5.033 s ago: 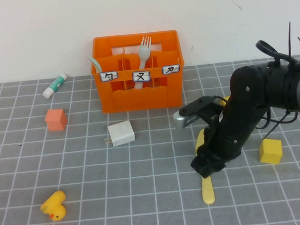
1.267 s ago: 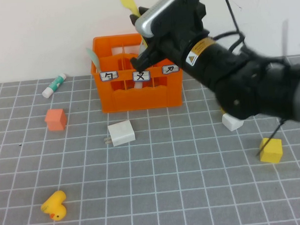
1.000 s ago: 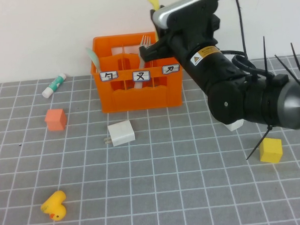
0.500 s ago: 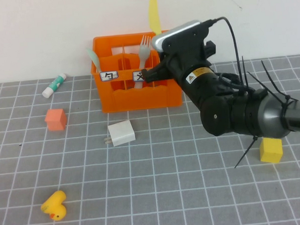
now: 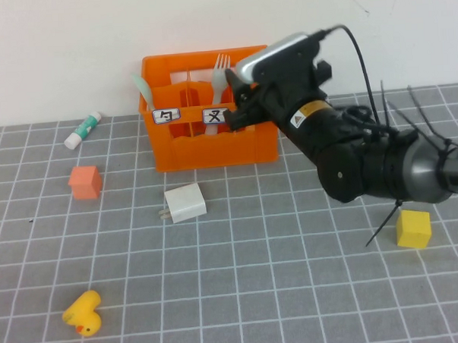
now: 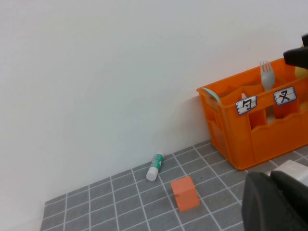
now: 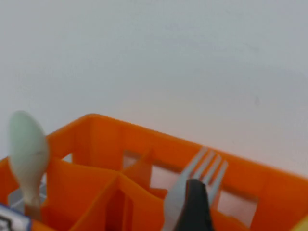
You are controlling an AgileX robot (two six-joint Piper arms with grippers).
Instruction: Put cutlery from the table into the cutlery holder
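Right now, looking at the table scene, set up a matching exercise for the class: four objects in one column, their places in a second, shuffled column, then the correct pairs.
Objects
1. fork
2. spoon
3. yellow cube
4. right claw

Places
A. on the table, on the robot's right side
B. standing in the middle section of the cutlery holder
C. at the holder's right section
D. standing in the holder's left section

Pairs: 1-B, 2-D, 3-A, 4-C

The left claw is not in the high view.
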